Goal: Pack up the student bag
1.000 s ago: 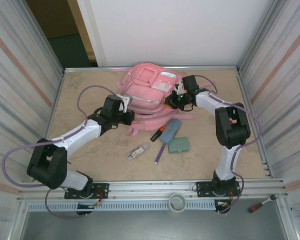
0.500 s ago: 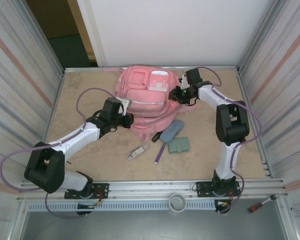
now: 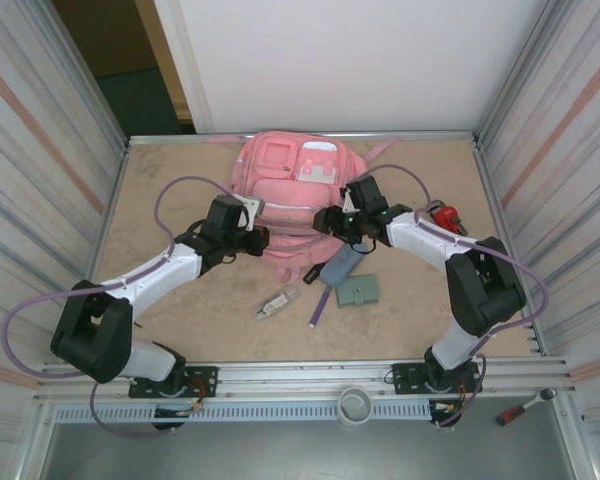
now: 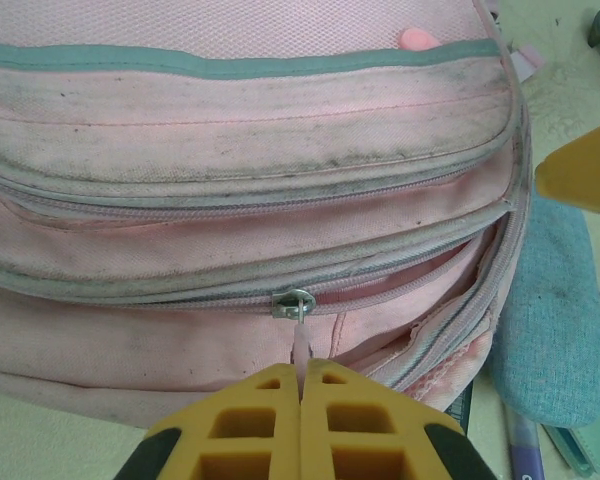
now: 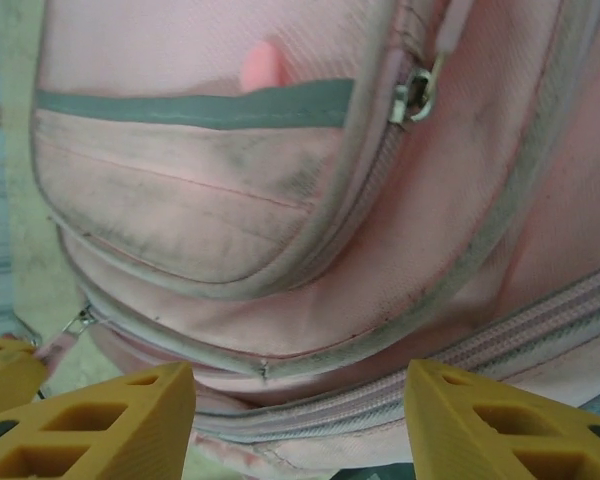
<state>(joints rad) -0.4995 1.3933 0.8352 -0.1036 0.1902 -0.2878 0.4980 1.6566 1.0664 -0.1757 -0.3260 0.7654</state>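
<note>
In the top view, the left gripper is seen a little left of the middle of the frame. It is pressed up against the lower left edge of the student bag. The big pink bag is laid flat on the table, in the upper middle of the frame, with its top close to the back wall.

In the left wrist view, the left gripper's yellow fingers are shut tight at the bottom of the frame. A thin pink zip tab is pinched between them. The tab is hung from a metal zip pull on the bag's lowest zip line.

Below the bag in the top view, a small white thing and a purple pen are laid on the table.

The right gripper is seen just right of the middle, over the lower right part of the bag. In the right wrist view, its jaws are spread wide, one in each bottom corner, and nothing is held. The bag's pink cloth is seen past them.

A grey-blue pouch is laid just below the right gripper, touching the bag's lower edge. A small green case is placed just beside the pouch. A red thing is seen further right.
</note>
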